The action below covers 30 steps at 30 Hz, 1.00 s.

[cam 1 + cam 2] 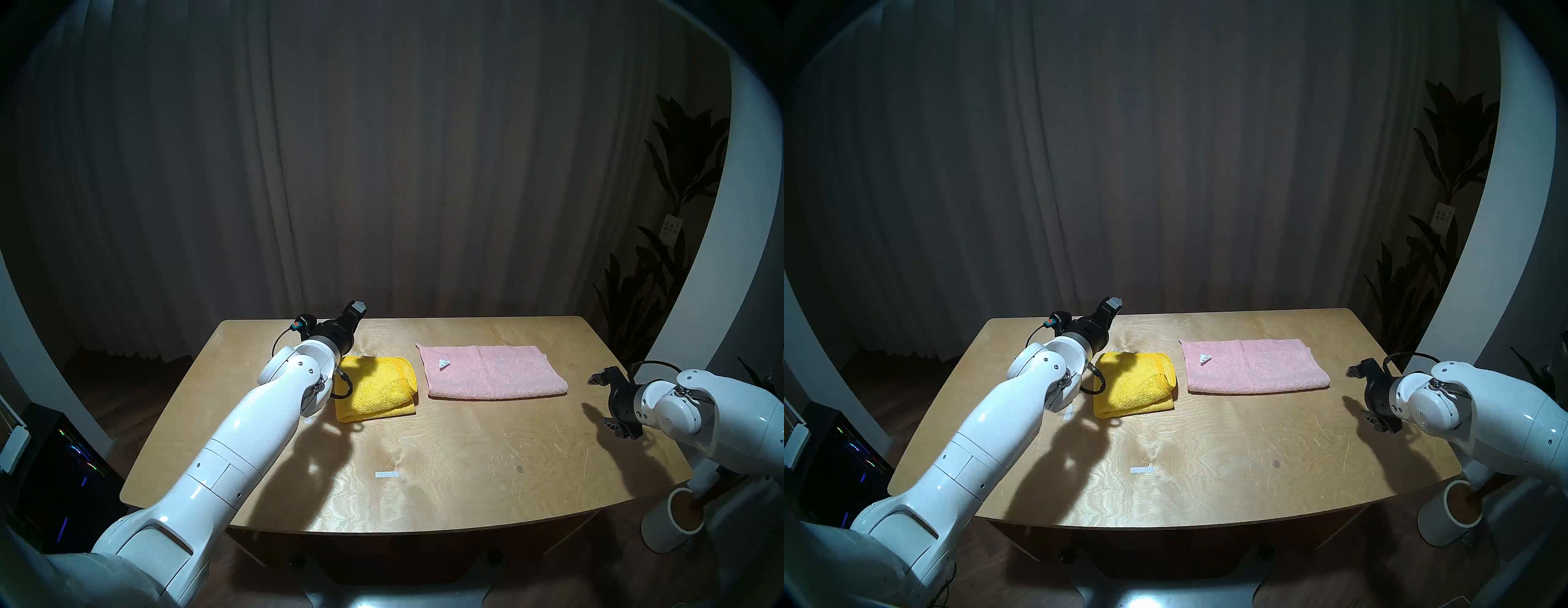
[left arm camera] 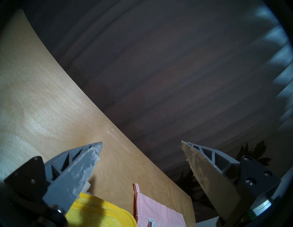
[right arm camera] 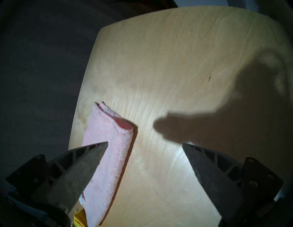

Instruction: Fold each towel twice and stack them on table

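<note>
Yellow towel (image 1: 375, 389) folded small at frame centre-left on bench (image 1: 445, 467); pink towel (image 1: 492, 372) centre-right, seemingly folded once. Second fold and stacking remain. Left gripper (image 2: 141, 145) and right gripper (image 3: 145, 145) spread wide, empty.

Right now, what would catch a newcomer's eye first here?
Two bright towels side by side on the table: a yellow towel folded small on the left, a pink towel folded into a long strip to its right. The left gripper hangs open past the yellow one; the right gripper waits open beside the pink.
</note>
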Available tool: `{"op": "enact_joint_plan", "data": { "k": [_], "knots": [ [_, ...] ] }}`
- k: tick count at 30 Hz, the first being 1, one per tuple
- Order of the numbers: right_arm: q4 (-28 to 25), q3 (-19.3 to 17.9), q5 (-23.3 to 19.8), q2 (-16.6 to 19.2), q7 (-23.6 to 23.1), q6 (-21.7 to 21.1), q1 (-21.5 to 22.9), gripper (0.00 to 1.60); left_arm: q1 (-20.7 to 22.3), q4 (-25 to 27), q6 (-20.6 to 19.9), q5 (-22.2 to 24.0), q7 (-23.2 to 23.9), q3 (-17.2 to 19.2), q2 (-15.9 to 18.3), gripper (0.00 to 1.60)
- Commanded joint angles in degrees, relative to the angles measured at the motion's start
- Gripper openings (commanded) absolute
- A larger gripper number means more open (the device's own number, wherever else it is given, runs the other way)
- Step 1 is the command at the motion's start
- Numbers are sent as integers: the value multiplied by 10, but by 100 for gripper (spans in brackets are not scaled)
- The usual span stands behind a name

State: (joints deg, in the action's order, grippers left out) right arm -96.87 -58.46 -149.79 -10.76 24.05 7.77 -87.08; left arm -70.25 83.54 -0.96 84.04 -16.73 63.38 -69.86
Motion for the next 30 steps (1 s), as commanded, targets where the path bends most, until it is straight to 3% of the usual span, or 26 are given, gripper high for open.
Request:
{"op": "enact_joint_plan", "data": {
  "k": [1, 12, 22, 30],
  "knots": [
    [-13, -3, -5, 26, -33, 37, -29, 160, -18, 50, 13, -3, 19, 8, 13, 160],
    [-71, 5, -19, 35, -105, 89, -63, 160, -65, 104, 37, -10, 33, 24, 36, 160],
    [-102, 7, -24, 37, -214, 196, -102, 160, -123, 168, 72, -20, 52, 40, 54, 160],
    [-82, 1, -10, -37, -284, 272, -116, 160, -154, 196, 101, -32, 61, 47, 57, 160]
  ]
}}
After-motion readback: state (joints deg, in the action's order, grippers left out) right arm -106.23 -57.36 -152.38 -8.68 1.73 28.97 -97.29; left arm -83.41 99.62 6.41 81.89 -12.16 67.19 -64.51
